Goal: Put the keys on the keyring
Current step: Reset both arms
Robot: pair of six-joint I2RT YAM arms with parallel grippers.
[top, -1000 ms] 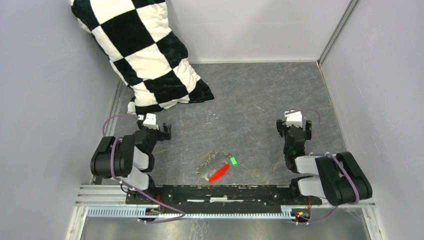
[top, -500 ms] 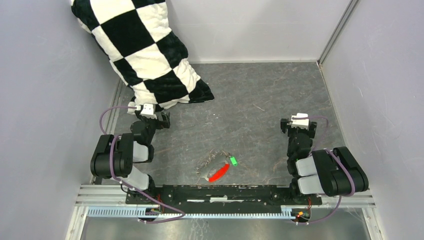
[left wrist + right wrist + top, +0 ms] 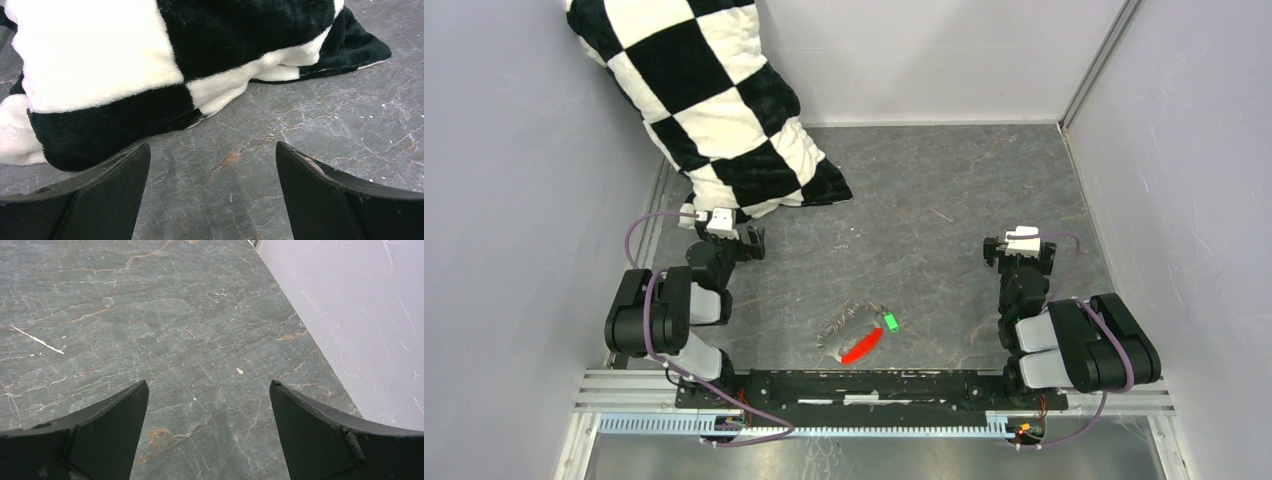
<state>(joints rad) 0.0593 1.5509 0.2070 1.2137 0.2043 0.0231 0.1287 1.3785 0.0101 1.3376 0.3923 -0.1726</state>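
Lying closest to the arm bases, just past the aluminium rail (image 3: 874, 400), the keyring (image 3: 862, 346) shows as a bright red flat tag with thin silvery links trailing off its far-left end. The green-headed key (image 3: 890, 322) sits just beside the tag; whether the two touch I cannot tell. Both lie behind and to the right of the left gripper (image 3: 742, 243), and behind and to the left of the right gripper (image 3: 1019, 252), so neither wrist camera sees them.

Both pieces are probably very light, hard and flat against the table, so they will likely skate away from a careless pinch. The plastic head looks like the surest hold on the key and the red tag the surest hold on the keyring, since the wire ring is thin and likely springy.

Each gripper hangs over bare tabletop with its jaws spread wide and nothing between them. The tabletop (image 3: 944, 190) is a dark grey, veined, stone-look sheet. Ahead of the left gripper, a black-and-white checkered plush blanket (image 3: 150, 60) slumps from the far-left corner. Ahead and to the right of the right gripper stands a pale wall (image 3: 360, 315).
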